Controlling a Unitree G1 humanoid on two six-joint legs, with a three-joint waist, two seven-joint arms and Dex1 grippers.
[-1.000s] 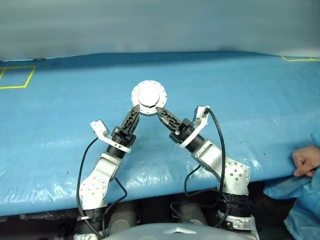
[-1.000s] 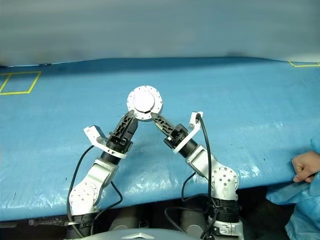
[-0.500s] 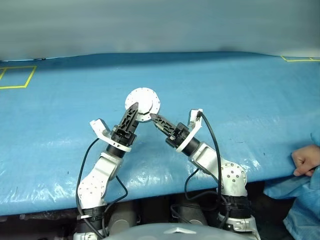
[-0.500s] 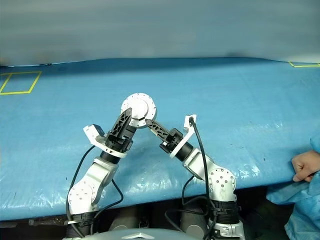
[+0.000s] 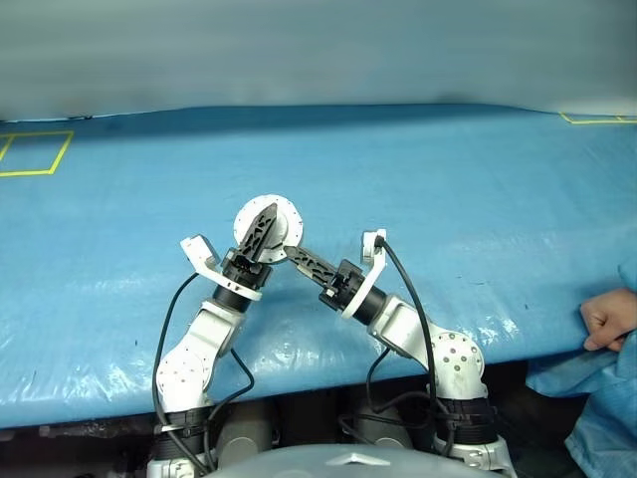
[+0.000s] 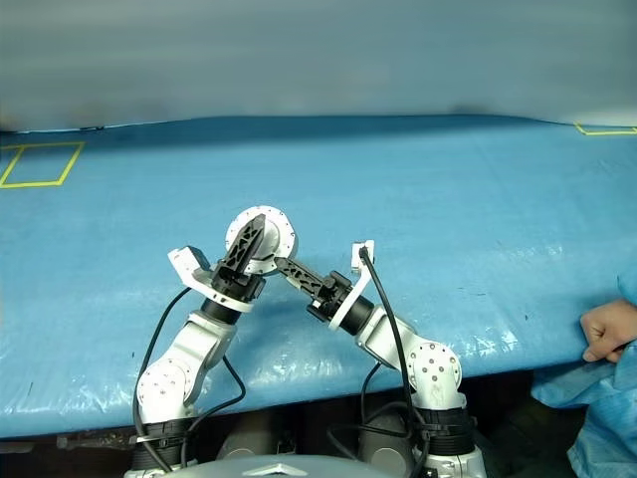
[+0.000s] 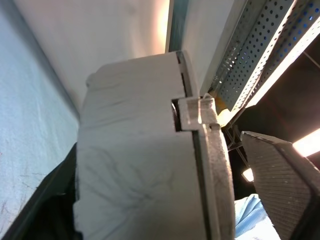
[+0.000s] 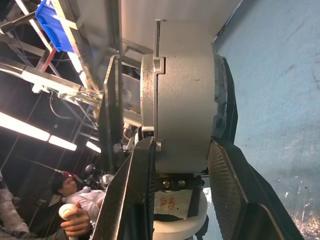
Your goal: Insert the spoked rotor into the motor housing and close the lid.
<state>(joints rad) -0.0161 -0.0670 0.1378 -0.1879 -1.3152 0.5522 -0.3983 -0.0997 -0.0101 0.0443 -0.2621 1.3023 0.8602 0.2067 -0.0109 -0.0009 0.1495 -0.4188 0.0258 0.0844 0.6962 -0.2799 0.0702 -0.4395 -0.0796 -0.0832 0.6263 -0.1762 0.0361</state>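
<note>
The motor housing (image 5: 289, 214) is held up above the blue table with its flat silver face towards me. The lid (image 7: 212, 165) lies against the housing body (image 7: 135, 165) along a seam with a small tab. My right gripper (image 5: 291, 253) is shut on the housing's lower rim, one finger on each face (image 8: 182, 165). My left gripper (image 5: 267, 214) is open and straddles the housing. One of its fingers (image 7: 280, 185) stands a little off the lid's face. The other sits behind the body. The spoked rotor is out of view.
The blue sheet (image 5: 448, 169) covers the whole table, and its front edge runs just below my arms. A yellow tape square (image 5: 30, 154) marks the far left. A person's hand (image 5: 602, 321) rests on the table edge at the right.
My right gripper has carried the housing down and to the left, between the left gripper's fingers. The left arm has stayed in place.
</note>
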